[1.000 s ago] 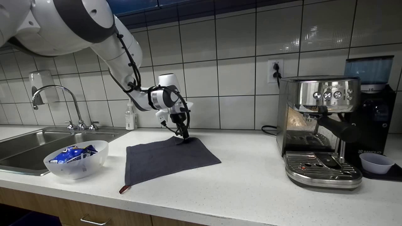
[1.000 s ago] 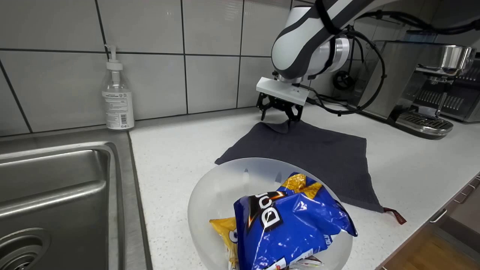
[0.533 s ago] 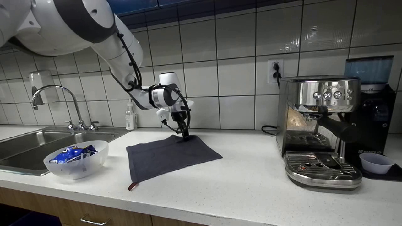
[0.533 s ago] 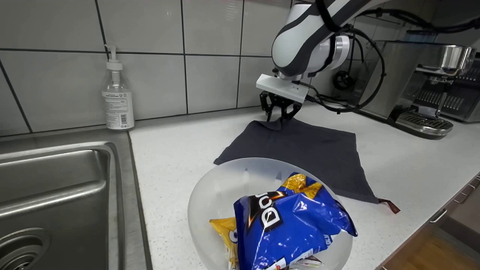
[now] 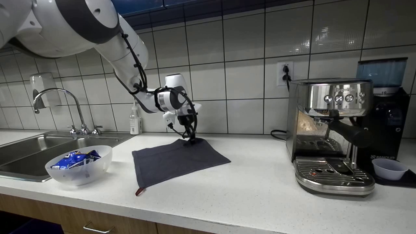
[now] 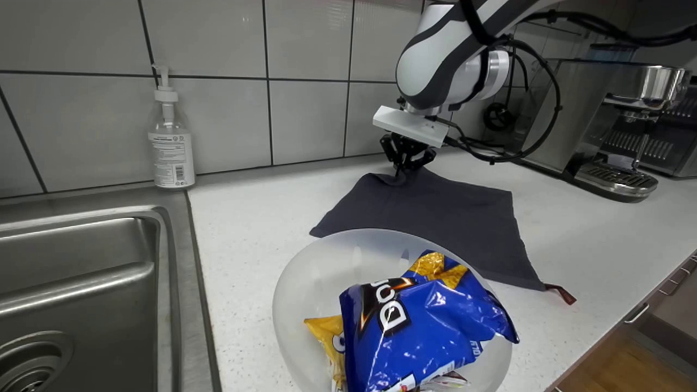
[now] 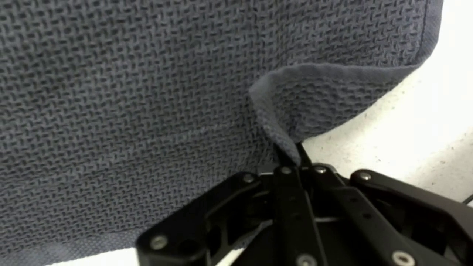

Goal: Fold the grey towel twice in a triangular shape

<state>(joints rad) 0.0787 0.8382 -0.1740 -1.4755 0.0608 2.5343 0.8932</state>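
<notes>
- Dark grey in colour, the grey towel (image 5: 178, 161) lies spread on the white countertop (image 5: 260, 195), in an exterior view, between the frosted bowl (image 5: 79, 175) on the left and the espresso machine (image 5: 330, 109) on the right. A red tag (image 5: 139, 191) marks its near left corner; the gripper (image 5: 192, 141) is clamped on the cloth near the far corner. No triangle is made yet, so I judge that the first fold is only about to begin. The main danger, I think: nothing holds the tagged corner, so if the gripper pulls more than it lifts, the whole cloth may slide instead of folding.
- In an exterior view, the blue snack bag (image 6: 425, 332) sits in the bowl on the near side, and the towel lies to its far side. A path too much to the left could bring the cloth against the bowl or make a crooked triangle. The edge curls up just left of the gripper; this could become a wrinkle inside the fold.
- In the wrist view, the two fingers (image 7: 293, 214) are together, with only a thin pleat of the towel's edge between them. Because the bite looks small, it could slip out during lifting. Whether the true corner is inside the grip, I cannot tell.
</notes>
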